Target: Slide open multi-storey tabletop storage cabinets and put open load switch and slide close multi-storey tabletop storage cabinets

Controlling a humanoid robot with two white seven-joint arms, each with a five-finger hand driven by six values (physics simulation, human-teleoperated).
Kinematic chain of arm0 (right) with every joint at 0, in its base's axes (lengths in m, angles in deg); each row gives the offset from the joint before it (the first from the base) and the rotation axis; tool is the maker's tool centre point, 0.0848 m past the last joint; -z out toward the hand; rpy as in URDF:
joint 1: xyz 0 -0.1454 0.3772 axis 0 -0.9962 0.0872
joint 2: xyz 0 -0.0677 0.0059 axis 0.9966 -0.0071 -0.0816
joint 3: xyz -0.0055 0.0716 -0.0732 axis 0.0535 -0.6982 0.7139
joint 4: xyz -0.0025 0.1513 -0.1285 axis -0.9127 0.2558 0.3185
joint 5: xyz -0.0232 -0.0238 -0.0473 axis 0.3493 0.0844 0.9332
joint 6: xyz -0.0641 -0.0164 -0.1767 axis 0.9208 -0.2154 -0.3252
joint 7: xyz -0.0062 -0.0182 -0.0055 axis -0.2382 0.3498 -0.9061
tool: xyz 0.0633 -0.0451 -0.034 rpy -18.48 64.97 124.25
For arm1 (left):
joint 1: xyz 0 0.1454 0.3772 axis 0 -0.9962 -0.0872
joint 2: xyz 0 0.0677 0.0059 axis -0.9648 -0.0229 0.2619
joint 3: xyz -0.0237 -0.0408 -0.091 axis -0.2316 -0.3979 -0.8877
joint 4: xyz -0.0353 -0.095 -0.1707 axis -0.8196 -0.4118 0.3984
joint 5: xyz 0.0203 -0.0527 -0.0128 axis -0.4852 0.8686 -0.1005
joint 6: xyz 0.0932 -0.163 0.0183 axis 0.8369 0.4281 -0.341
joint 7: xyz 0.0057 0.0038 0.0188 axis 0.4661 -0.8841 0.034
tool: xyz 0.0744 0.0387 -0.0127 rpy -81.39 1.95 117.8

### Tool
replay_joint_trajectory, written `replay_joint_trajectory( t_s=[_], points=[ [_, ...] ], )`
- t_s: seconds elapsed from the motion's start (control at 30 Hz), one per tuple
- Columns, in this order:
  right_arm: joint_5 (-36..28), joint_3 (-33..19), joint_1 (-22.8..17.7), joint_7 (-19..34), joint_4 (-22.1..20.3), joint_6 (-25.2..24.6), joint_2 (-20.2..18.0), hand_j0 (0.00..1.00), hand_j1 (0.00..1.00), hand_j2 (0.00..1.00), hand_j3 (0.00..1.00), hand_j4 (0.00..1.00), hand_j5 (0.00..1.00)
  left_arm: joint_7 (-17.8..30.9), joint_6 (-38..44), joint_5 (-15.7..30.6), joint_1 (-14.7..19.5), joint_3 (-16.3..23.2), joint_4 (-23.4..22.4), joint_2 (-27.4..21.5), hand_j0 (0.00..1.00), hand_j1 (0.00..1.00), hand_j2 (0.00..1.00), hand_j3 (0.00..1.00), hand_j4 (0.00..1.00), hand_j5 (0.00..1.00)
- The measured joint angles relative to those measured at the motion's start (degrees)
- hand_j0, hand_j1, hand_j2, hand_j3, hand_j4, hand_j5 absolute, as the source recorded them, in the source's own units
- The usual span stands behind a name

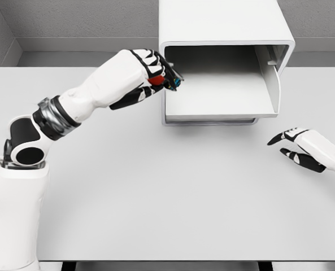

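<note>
**Switch at the drawer's lip**

Head view: the left hand (147,76), fingers curled round the load switch (166,82), hovers at ten o'clock beside the open cabinet (223,34) drawer (218,96). It should clear the rim before releasing. The right hand (300,148) rests slack and empty on the counter (167,192).

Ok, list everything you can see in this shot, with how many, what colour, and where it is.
Storage cabinet: one, white, back centre of the table, its drawer slid out toward the robot.
Load switch: one, red, black and teal, held at the drawer's left front corner.
Table: one, light grey, fills the foreground.
Left hand: one, white and black, raised at the cabinet's left side, gripping the switch.
Right hand: one, white and black, low at the right edge, fingers relaxed, holding nothing.
</note>
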Motion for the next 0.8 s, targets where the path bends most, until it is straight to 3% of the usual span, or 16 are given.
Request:
replay_joint_trajectory(
  t_s=[0.13, 0.4, 0.8],
  points=[
    [0.6, 0.0, -2.5, -0.1, -3.1, 0.0, 1.9, 0.56, 0.56, 0.56, 0.56, 0.56, 0.56, 0.0, 0.0, -0.7, 0.0, 1.2, -0.1, 1.6, 0.46, 0.46, 0.46, 0.46, 0.46, 0.46],
    [1.5, -0.1, -3.7, 0.0, -9.4, 0.0, 2.7, 0.56, 0.56, 0.56, 0.56, 0.56, 0.56, 0.0, 0.0, -2.2, 0.0, 3.2, -0.8, 4.6, 0.46, 0.46, 0.46, 0.46, 0.46, 0.46],
    [2.6, -0.1, -4.4, 0.0, -13.4, 0.0, 2.7, 0.57, 0.57, 0.57, 0.57, 0.57, 0.57, 0.0, 0.0, -7.9, 0.0, 5.2, -3.1, 5.7, 0.46, 0.46, 0.46, 0.46, 0.46, 0.46]
  ],
)
